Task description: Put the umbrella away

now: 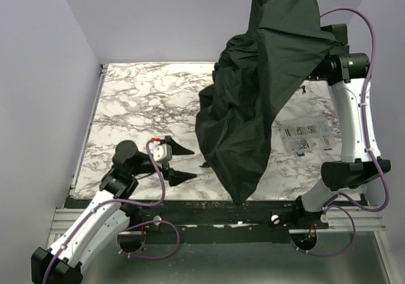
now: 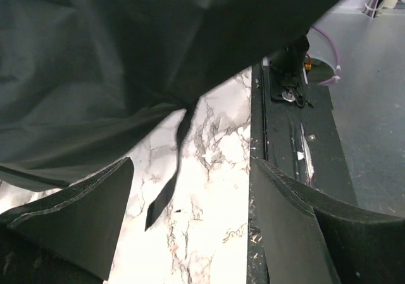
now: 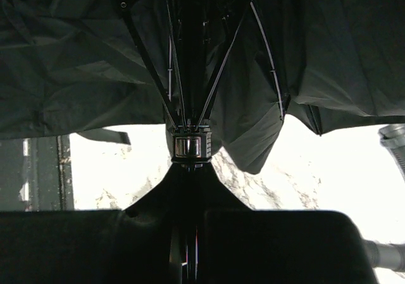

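Seen from above, a black umbrella (image 1: 253, 107) hangs in mid-air over the right half of a marble-patterned desk (image 1: 139, 100). It is half collapsed. Its thin, matte fabric droops in loose folds and creases down to a point near the desk's front edge. The cloth hides the right arm's (image 1: 354, 119) jaws from above, but not its wrist, and whether the lowest tip touches the desk cannot be told.

The right wrist camera looks up under the canopy. The right jaws are closed on the umbrella's central shaft just below a shiny metal collar (image 3: 188, 147), and thin metal ribs (image 3: 149, 62) fan upward from it into the dark folds. The jaws show only as a black silhouette, so the contact itself is hard to make out. No handle can be seen.

The left arm (image 1: 95, 221) reaches in from the lower left. The left jaws stand spread apart with nothing between them, near the fabric's left edge but not touching it. In the left wrist view, their wedge-shaped fingers (image 2: 82, 214) have a coarse, dark texture. A narrow fabric strap (image 2: 166, 198) dangles from the canopy over the glossy marble between them. A black rail (image 2: 278, 151) runs along the desk edge.

A flat clear plastic box (image 1: 308, 137) lies on the desk to the right, its left end lost behind the cloth.
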